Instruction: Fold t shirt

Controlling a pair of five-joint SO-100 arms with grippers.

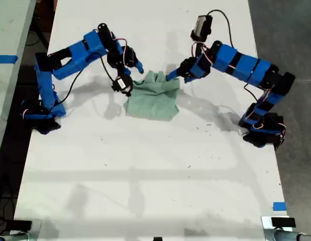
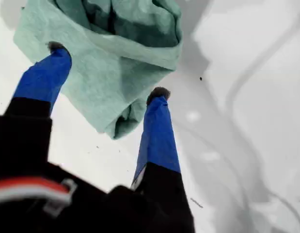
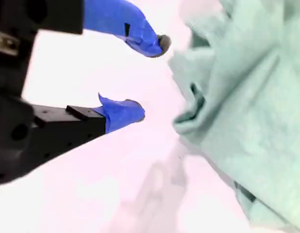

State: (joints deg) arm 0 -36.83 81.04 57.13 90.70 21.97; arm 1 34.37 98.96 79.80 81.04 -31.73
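Both arms reach inward from opposite edges of the exterior view. My first gripper (image 2: 106,73) stands with jaws spread wide; my second gripper (image 3: 152,80), jaws also parted, hangs with nothing between its fingertips.

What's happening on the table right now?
A pale mint-green, wrinkled fabric t shirt lies bundled in layers on the white table, between the two blue arms. My first gripper is open with its jaws straddling one edge. My second gripper is open just beside the cloth, holding nothing.
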